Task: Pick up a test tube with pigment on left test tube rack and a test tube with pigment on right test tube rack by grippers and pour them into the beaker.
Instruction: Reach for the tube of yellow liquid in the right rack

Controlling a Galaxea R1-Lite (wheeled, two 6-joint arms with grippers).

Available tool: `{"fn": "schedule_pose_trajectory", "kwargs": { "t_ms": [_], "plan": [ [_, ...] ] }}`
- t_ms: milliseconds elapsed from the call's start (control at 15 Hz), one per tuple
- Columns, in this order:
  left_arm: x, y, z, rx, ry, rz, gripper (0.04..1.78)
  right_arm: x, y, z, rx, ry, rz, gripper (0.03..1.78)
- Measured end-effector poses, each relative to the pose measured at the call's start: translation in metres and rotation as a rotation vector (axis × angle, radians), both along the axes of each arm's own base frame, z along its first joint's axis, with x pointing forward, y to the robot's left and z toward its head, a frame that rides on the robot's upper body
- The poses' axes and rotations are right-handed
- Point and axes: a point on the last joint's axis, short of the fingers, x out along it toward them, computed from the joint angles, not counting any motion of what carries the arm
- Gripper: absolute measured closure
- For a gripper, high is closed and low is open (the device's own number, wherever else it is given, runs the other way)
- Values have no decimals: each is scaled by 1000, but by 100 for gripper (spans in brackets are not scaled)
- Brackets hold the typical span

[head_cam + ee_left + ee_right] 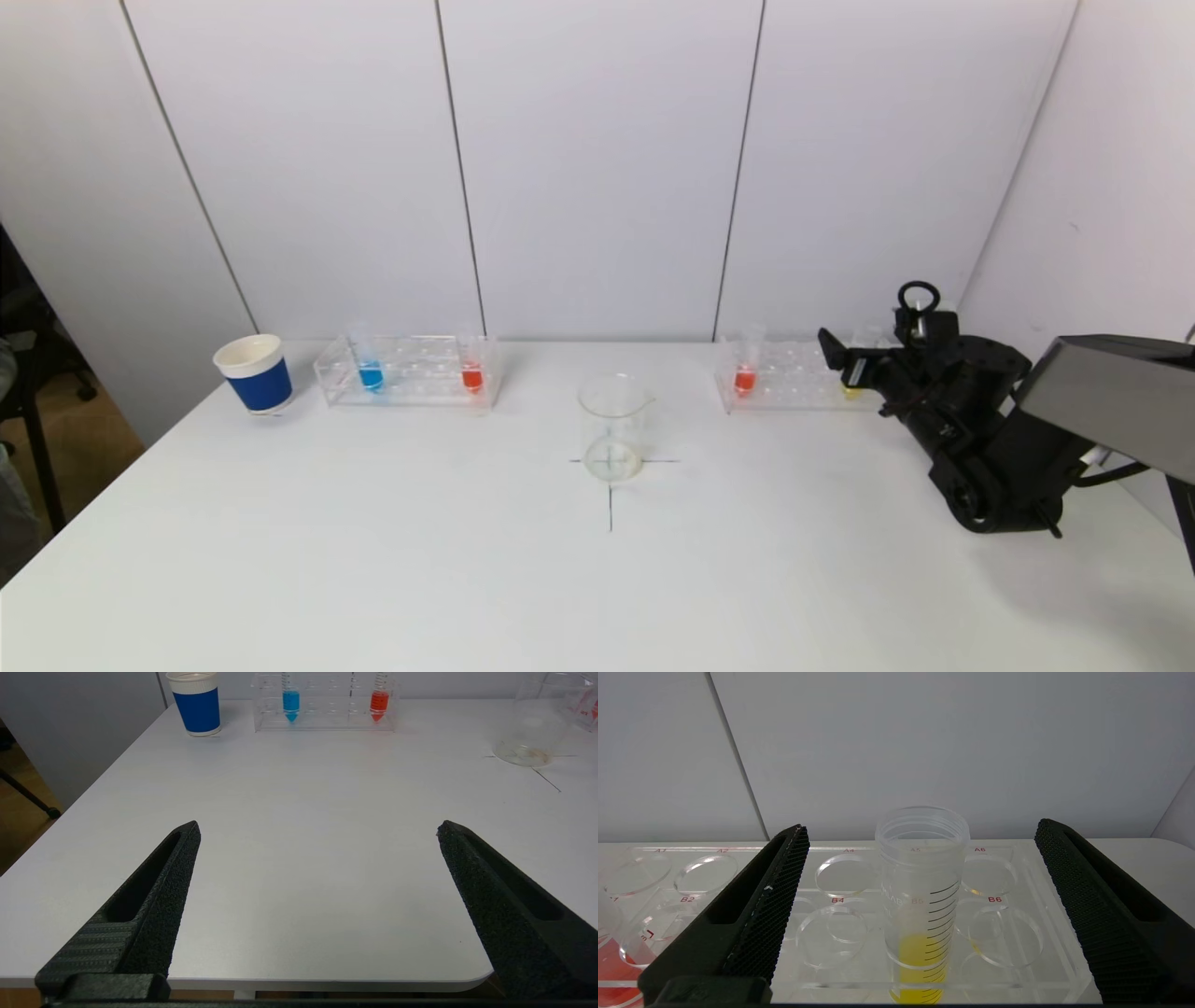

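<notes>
Yellow tube [920,905] upright in right rack [794,378], right of beaker [613,427]; right gripper [920,868] fingers spread either side, not touching. Beaker empty, nothing lifted or poured yet. Left rack [411,371] w/ blue & red tubes untouched; left gripper [317,868] spread over counter [299,812], near edge.

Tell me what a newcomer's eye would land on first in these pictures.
First the bright tubes: a blue tube and a red tube in the left rack, beside a blue cup. Next, the right gripper, open, its fingers on either side of a yellow tube in the right rack. The clear beaker stands mid-table.
</notes>
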Motion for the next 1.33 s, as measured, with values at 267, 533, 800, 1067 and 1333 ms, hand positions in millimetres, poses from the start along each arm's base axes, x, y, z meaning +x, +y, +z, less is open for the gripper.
{"fn": "schedule_pose_trajectory", "kwargs": {
  "t_ms": [267, 533, 800, 1067, 1333],
  "plan": [
    [0, 0, 0, 0, 0, 1, 5, -1, -1, -1, 0, 7, -2, 5],
    [0, 0, 0, 0, 0, 0, 5, -2, -2, -3, -1, 11, -6, 5],
    [0, 0, 0, 0, 0, 0, 5, -2, -3, -5, -1, 18, -7, 5],
    [0, 0, 0, 0, 0, 0, 5, -1, -2, -6, -2, 19, -7, 5],
    [0, 0, 0, 0, 0, 0, 5, -1, -2, -7, -3, 21, -5, 5]
  ]
}}
